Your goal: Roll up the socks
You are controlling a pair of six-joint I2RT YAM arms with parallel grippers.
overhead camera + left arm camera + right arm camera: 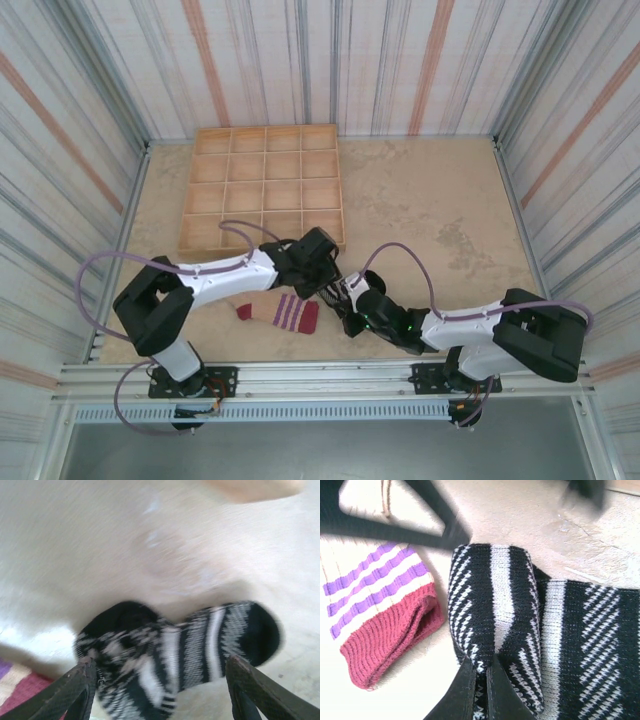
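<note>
The black sock with grey-white stripes lies bunched on the sandy tabletop. My left gripper stands open astride it, one finger on each side and neither pressing the fabric. A fold of the black sock is pinched in my right gripper, which is shut. The beige sock, with a dark red cuff and purple-white stripes, lies flat just to the left of it. In the top view the left gripper and right gripper meet near the table's front middle.
A wooden grid tray with several empty compartments stands at the back left, just beyond the left arm. Striped walls close in the table on three sides. Bare tabletop lies to the back right.
</note>
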